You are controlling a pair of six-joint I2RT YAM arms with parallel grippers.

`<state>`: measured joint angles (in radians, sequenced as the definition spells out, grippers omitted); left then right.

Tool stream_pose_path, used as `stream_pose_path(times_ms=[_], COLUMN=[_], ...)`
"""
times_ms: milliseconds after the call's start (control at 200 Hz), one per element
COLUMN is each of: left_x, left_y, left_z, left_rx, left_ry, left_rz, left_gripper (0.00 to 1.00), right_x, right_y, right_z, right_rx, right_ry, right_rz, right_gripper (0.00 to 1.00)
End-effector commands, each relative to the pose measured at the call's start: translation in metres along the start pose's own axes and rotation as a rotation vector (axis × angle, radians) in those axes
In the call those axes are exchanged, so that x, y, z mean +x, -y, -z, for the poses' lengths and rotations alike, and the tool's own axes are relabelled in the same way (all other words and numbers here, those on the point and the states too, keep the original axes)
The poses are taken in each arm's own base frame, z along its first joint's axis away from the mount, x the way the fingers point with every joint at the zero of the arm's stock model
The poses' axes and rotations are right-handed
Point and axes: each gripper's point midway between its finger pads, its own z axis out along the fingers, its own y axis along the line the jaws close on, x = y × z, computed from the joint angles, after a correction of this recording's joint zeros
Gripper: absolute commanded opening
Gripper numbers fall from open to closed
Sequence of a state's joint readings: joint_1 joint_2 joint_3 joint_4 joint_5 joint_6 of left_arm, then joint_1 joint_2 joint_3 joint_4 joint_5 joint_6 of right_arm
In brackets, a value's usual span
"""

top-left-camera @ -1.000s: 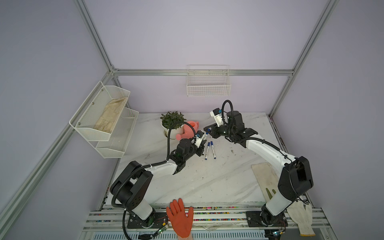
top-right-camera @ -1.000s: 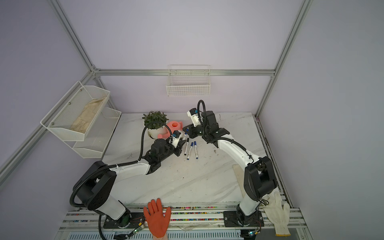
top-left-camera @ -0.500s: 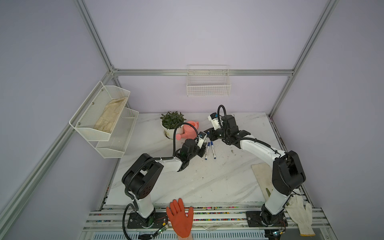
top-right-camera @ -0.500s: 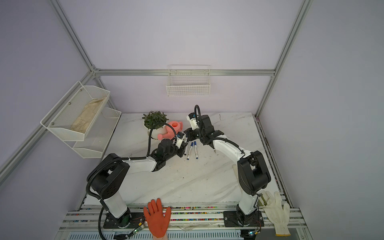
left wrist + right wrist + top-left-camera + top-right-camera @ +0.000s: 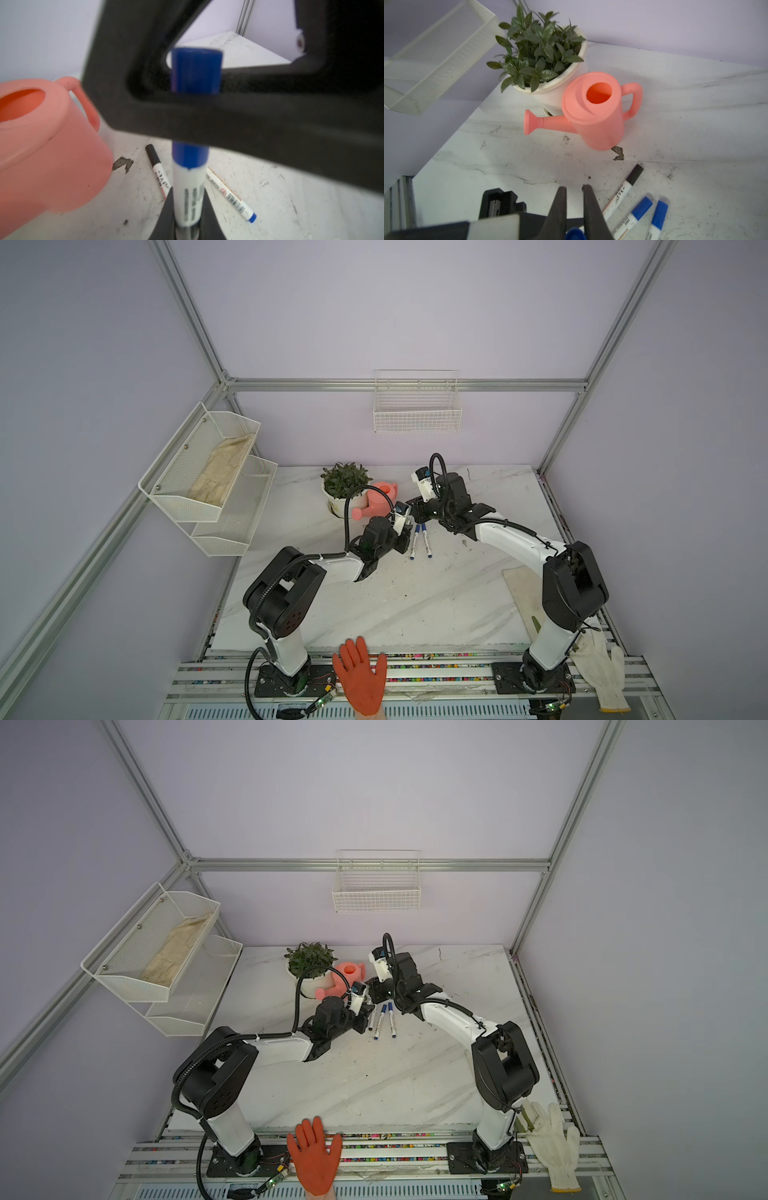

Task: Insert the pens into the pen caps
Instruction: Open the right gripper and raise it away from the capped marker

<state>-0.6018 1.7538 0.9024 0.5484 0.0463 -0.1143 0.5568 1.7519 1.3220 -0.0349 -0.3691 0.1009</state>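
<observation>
Plain lilac walls (image 5: 415, 302) close in a white marble worktop (image 5: 395, 605), edged by aluminium rails (image 5: 311, 384). A wire basket (image 5: 417, 414) hangs on the back wall. A two-tier mesh shelf (image 5: 232, 526) on the left wall holds a folded cloth (image 5: 220, 472). A potted plant (image 5: 344, 481) and a pink watering can (image 5: 598, 124) stand touching near the back. The light is soft and even.

The upright pen (image 5: 188, 199) is white with black print and wears a blue cap (image 5: 196, 70). On the white, grey-veined table (image 5: 415, 605) two blue-capped pens (image 5: 641, 207) and a black-capped pen (image 5: 626, 189) have white printed barrels. Far left, the watering can (image 5: 593, 112) is salmon pink, the leaves (image 5: 537, 49) dark green, their pot (image 5: 556, 95) cream. Of the near gloves, the left glove (image 5: 361, 676) is orange, the right glove (image 5: 602, 672) off-white
</observation>
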Motion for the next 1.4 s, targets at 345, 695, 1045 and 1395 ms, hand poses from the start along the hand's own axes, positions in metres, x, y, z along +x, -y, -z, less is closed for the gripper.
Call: stream_pose_path(times_ms=[345, 695, 1045, 1395], left_x=[-0.233, -0.157, -0.063, 0.006], left_y=[-0.002, 0.024, 0.069, 0.070], left_z=[0.150, 0.121, 0.080, 0.054], left_rx=[0.077, 0.099, 0.213, 0.210], left_ry=[0.870, 0.618, 0.366, 0.228], left_rz=[0.246, 0.194, 0.165, 0.216], left_gripper=[0.00, 0.00, 0.00, 0.00], right_x=[0.139, 0.118, 0.096, 0.029], right_y=[-0.003, 0.000, -0.005, -0.018], right_z=[0.023, 0.029, 0.026, 0.042], right_rx=[-0.147, -0.182, -0.211, -0.242], right_ry=[-0.483, -0.412, -0.366, -0.182], right_rz=[-0.311, -0.363, -0.369, -0.299], right_gripper=[0.00, 0.00, 0.14, 0.51])
